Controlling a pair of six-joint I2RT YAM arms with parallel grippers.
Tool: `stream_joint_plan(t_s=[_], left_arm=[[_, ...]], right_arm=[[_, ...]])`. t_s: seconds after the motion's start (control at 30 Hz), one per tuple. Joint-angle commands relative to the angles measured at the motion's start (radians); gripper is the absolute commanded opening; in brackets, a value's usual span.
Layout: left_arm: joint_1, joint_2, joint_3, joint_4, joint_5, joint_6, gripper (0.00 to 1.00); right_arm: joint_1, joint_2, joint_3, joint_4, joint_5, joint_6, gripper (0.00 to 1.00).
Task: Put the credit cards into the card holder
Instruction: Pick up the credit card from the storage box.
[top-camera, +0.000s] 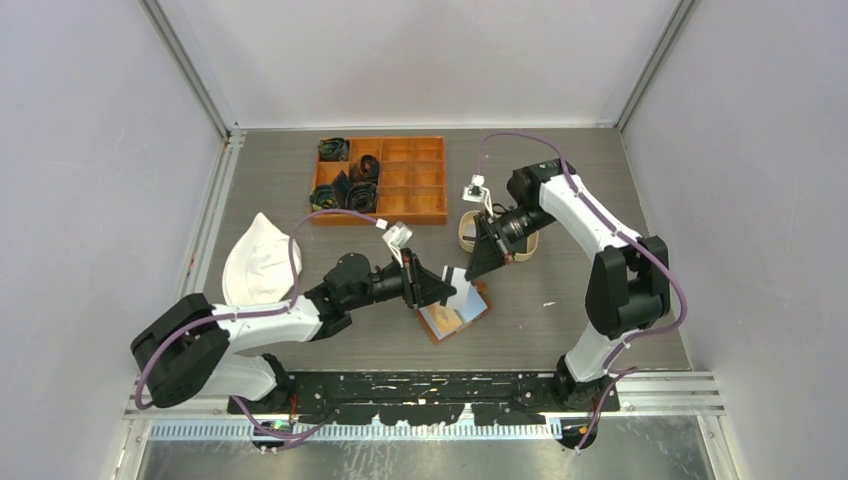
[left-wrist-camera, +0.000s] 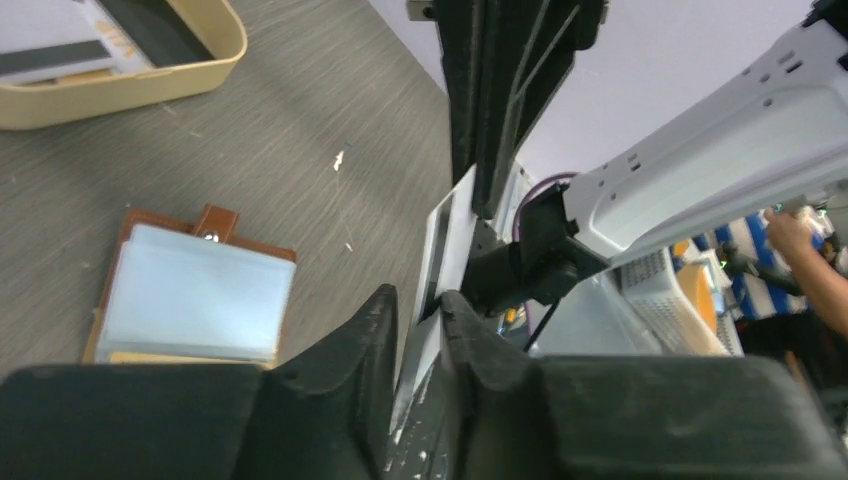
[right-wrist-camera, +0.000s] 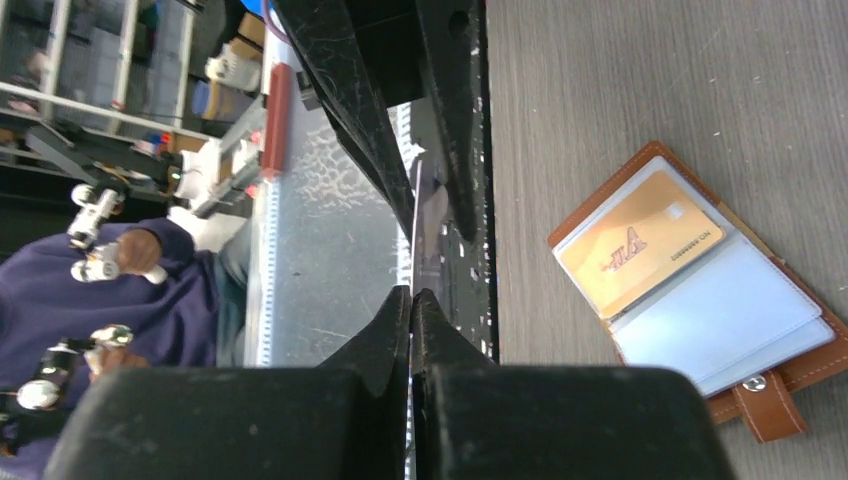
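The right gripper (top-camera: 472, 272) is clamping a white card (top-camera: 463, 287) and holding it on edge above the tabletop (top-camera: 556, 138). The left gripper (top-camera: 450, 290) is facing it nose to nose from the other side. Just beneath the pair, the card holder (top-camera: 455, 318) is lying open on the tabletop. The beige tray (top-camera: 466, 235) is sitting behind the right gripper, and the orange box (top-camera: 415, 175) is further back.

Over to the left wrist view: the left gripper's fingers (left-wrist-camera: 375, 340) are standing either side of the white card's near edge, but whether they are pinching it, I cannot tell. The right gripper is gripping the far edge from above. The card holder is lying down to the left with its clear sleeves facing up. The tray in the top corner is carrying more cards (left-wrist-camera: 70, 55).

Now the right wrist view: its own fingers (right-wrist-camera: 385, 330) are pressing tight together on the thin card. The card holder is lying to the right, and a gold card (right-wrist-camera: 640, 240) is sitting in one sleeve.
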Motion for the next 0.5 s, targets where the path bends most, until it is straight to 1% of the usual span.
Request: stream_joint_plan(t_s=[0.0,0.03,0.1,0.17,0.27,0.37,0.47], left_arm=[[0.006,0.038,0.05,0.158,0.091,-0.029,0.03],[0.009,0.044,0.048,0.173,0.1,-0.036,0.0],[0.01,0.039,0.024,0.191,0.1,-0.044,0.0],[0.011,0.021,-0.003,0.183,0.087,-0.048,0.0],[0.01,-0.043,-0.064,0.168,0.083,-0.054,0.0],[0.01,-0.121,-0.131,0.155,0.056,-0.064,0.0],[0.011,-0.208,-0.173,0.097,0.03,-0.059,0.0]], right_arm=[[0.035,-0.131,-0.064,0.232,0.05,0.242,0.02],[0.045,-0.157,-0.09,0.304,0.072,0.303,0.06],[0.053,-0.227,-0.137,0.422,0.106,0.398,0.23],[0.054,-0.28,-0.161,0.48,0.134,0.432,0.41],[0.053,-0.347,-0.178,0.528,0.184,0.437,0.63],[0.053,-0.403,-0.209,0.586,0.24,0.437,0.75],[0.053,-0.462,-0.243,0.629,0.29,0.411,0.82]])
